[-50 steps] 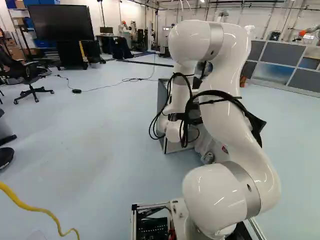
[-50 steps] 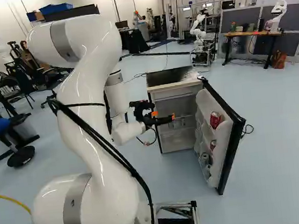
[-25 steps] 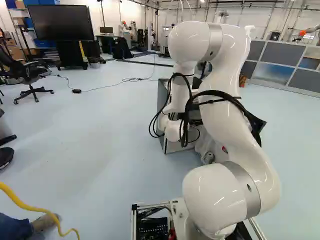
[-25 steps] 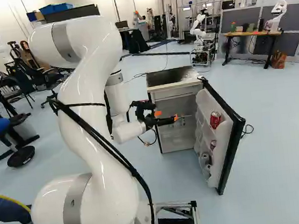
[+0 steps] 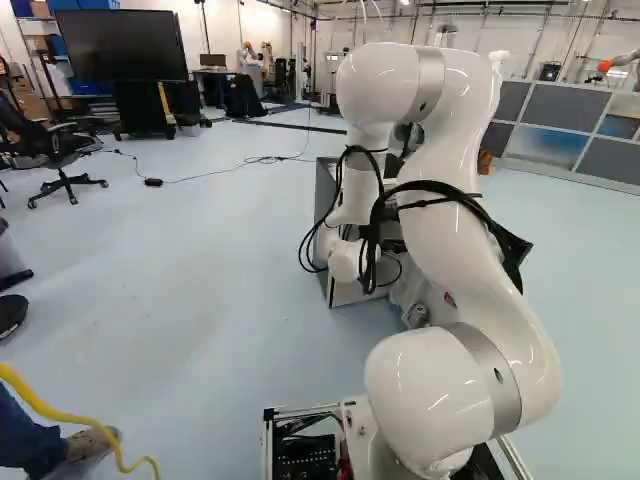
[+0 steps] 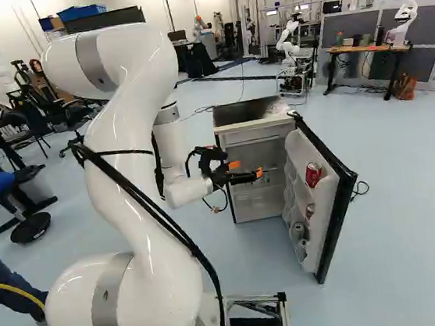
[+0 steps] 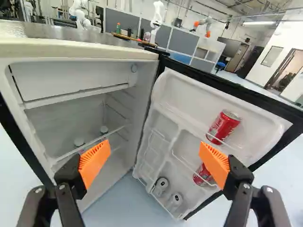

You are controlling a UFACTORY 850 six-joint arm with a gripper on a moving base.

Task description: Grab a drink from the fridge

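Observation:
In the right base view my gripper (image 6: 248, 169) is in front of the fridge (image 6: 257, 136), whose door (image 6: 335, 212) stands wide. The wrist view shows the gripper (image 7: 150, 156) open, nothing between its orange pads. Ahead of it, in the upper door rack, leans a red can (image 7: 224, 126). Part of another red can (image 7: 202, 176) shows lower, behind one finger. Two grey cans (image 7: 162, 184) (image 7: 175, 201) stand in the lowest rack. Two pale-topped items (image 7: 79, 142) (image 7: 104, 129) are inside the fridge, by the wire shelf. In the left base view my arm mostly hides the fridge.
A yellow cable (image 5: 55, 411) and a person's leg (image 5: 40, 445) are left of the base. Another robot (image 6: 289, 45) stands beyond the fridge, and a further one (image 6: 407, 11) is on a wooden table (image 6: 370, 49). Office chairs (image 5: 58, 160) are at the far left.
My gripper has moved slightly ahead, toward the fridge and its door, still open. A person's leg has come in at the left. The base and the cans have not moved.

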